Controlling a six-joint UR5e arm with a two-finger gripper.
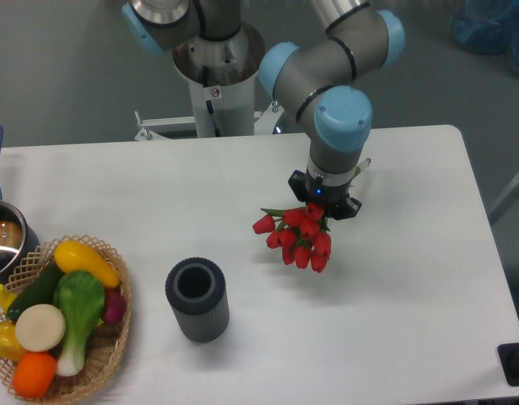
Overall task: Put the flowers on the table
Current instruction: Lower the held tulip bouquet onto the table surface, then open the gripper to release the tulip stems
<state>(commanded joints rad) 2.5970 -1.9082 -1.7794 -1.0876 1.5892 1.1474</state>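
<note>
One bunch of red tulips, the flowers [297, 239], is held nearly level in the gripper [325, 192] over the right-centre of the table [411, 295], the blooms fanned toward the camera and the green stems running back out of sight behind the wrist. A soft shadow lies on the white top just beneath the blooms, which suggests the bunch is close to the surface; whether any petal is touching cannot be told from this view.

The jaws appear clenched on the stems, though the fingers themselves are mostly masked by the flower heads and the wrist housing.

Setting the bunch down well probably calls for a slow, shallow descent with the stems kept nearly flat, so the tulips lie on their side rather than being pressed down on their heads. Letting go only once the weight rests on the tabletop would keep the bunch from toppling or rolling.

The arm reaches in from the back of the table, elbow raised, its blue-capped joint directly above the wrist and the tool pointing steeply down. A dark ribbed vase [197, 299] stands well apart to the left, and a wicker basket [116, 337] of vegetables sits at the far left edge.
</note>
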